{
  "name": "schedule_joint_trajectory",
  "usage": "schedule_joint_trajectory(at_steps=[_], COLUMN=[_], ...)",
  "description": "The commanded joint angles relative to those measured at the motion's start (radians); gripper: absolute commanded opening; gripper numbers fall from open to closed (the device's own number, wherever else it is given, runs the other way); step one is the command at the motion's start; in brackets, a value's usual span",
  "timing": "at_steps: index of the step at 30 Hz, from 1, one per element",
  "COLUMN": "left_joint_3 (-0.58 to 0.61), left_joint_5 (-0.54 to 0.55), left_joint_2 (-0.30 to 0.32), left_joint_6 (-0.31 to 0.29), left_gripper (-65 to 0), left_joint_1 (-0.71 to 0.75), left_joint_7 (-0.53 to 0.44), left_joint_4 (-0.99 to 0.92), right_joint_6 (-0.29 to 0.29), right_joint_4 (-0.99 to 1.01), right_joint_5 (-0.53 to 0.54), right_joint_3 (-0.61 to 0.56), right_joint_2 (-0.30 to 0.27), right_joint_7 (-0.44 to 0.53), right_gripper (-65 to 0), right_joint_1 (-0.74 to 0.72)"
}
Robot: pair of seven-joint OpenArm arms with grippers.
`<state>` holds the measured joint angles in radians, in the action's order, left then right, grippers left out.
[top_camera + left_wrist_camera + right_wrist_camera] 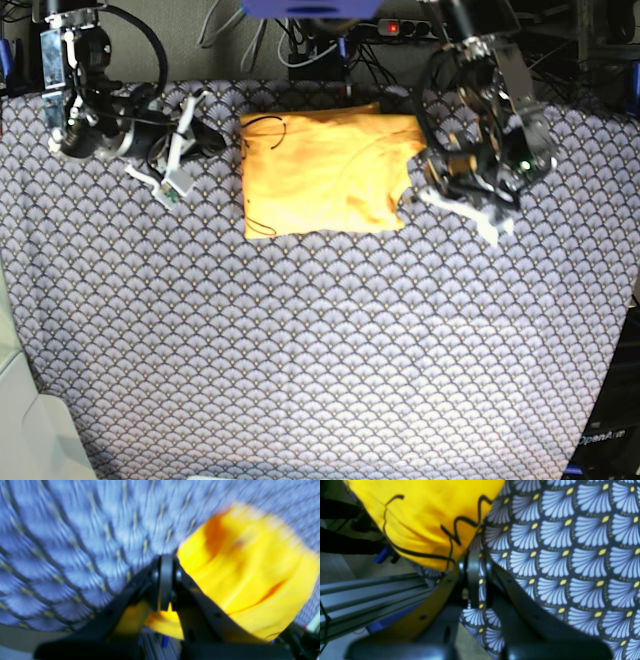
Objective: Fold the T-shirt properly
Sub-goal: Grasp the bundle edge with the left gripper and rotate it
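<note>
The T-shirt (322, 170) lay folded into a rough rectangle at the far middle of the patterned cloth (320, 340), with thin black printed lines on its left part. The left gripper (413, 192) hung at the shirt's right edge, fingers together on nothing. The right gripper (218, 140) was just left of it, likewise closed and empty.

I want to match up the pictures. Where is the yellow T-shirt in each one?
Left wrist: the T-shirt fills the right side, blurred, behind the shut left gripper.
Right wrist: it is at the top left, with thin black printed lines on it.
Base: it lies folded at the top middle, between the two arms.
Shared landmark: the blue-grey scale-patterned cloth under it.
</note>
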<state>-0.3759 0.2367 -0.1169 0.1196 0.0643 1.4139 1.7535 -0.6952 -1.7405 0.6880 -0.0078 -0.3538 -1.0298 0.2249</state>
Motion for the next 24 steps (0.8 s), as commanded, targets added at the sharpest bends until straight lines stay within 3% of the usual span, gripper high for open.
schedule_joint_trajectory(at_steps=[1, 9, 17, 24], left_joint_3=[0.008, 0.099, 0.099, 0.097], left_joint_5=[0.020, 0.010, 0.016, 0.020], left_joint_2=[-0.005, -0.040, -0.040, -0.040], left_joint_6=[-0.002, 0.007, 0.009, 0.009], left_gripper=[-65.0, -65.0, -65.0, -65.0], left_joint_1=[-0.025, -0.028, -0.077, -0.172], left_joint_7=[-0.018, -0.018, -0.035, -0.098], left_joint_4=[0.010, -0.109, -0.226, -0.326], right_joint_6=[-0.003, -0.003, -0.003, -0.003], right_joint_4=[-0.016, -0.016, -0.017, -0.022], right_joint_5=[0.017, 0.017, 0.017, 0.017], right_joint_3=[0.004, 0.001, -0.002, -0.073], right_joint_2=[-0.008, 0.022, 0.023, 0.023], right_joint_7=[0.018, 0.018, 0.016, 0.018], right_gripper=[-63.5, -63.4, -63.4, -63.4], right_joint_1=[-0.009, -0.008, 0.009, 0.021])
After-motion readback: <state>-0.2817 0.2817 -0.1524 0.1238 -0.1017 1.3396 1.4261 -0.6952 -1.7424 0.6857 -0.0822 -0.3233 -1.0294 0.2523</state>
